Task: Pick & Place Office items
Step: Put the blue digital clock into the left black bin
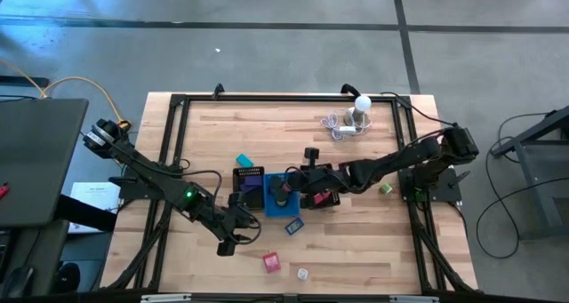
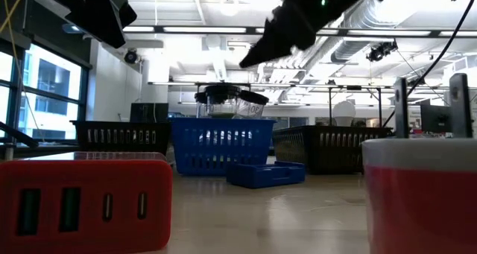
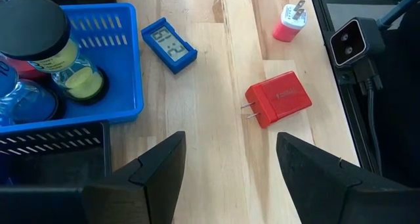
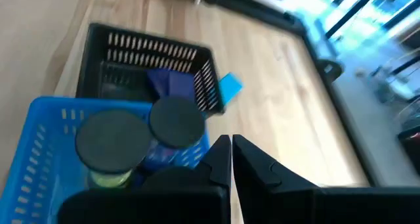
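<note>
Wooden planks with a pale grain form the surface [image 3: 230, 86], on which a red boxy charger [image 3: 278, 108] with two metal prongs and a flat blue rectangular clock [image 3: 169, 45] are seen lying apart from each other. The left gripper [image 3: 230, 168] is held above the bare wood near the charger with its jaws apart and nothing between them. The right gripper [image 4: 231, 159] is kept over the blue slotted plastic tray [image 4: 39, 145], where round black-lidded jars [image 4: 111, 142] stand, its jaws pressed together and empty.

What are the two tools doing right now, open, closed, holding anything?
Left tool: open, empty, above bare wood near the red plug-in charger block.
Right tool: closed, holding nothing visible, over the blue plastic basket.
</note>
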Motion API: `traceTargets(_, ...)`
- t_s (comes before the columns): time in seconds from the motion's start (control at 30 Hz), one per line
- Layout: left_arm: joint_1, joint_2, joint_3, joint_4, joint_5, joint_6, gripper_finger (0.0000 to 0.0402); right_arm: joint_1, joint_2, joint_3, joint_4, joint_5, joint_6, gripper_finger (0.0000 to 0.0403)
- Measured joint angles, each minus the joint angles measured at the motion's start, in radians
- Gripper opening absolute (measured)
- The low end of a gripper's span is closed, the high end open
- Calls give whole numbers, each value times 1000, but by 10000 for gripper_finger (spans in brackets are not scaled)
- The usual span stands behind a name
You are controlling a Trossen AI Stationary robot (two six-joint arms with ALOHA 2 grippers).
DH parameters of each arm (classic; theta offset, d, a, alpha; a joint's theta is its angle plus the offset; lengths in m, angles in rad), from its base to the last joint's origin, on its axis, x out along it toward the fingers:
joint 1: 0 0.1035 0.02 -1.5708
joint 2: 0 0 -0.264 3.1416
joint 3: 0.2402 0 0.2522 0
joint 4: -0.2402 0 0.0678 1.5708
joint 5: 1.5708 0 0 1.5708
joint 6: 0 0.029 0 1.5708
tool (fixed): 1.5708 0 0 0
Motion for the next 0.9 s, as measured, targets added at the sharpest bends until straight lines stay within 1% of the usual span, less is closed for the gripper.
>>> traceTargets(0.2,0,0,0,11,28,-1,232,50,-70,0,5,144,-72,5)
traceTargets(0.27,0,0,0,14,29,-1,232,74,-104,0,-28,181,-88,7)
traceTargets(0.37,-3,0,0,19,29,-1,232,110,-149,1,-35,210,-88,17)
traceTargets(0.43,-7,11,0,26,28,-1,232,140,-181,1,-76,215,-81,30)
traceTargets(0.57,-19,44,-1,73,29,-1,232,191,-233,1,-136,218,4,73)
traceTargets(0.77,-15,84,-1,73,30,0,232,273,-288,1,-276,323,194,162)
traceTargets(0.9,-1,84,-1,103,30,-1,232,314,-298,0,-318,342,258,209)
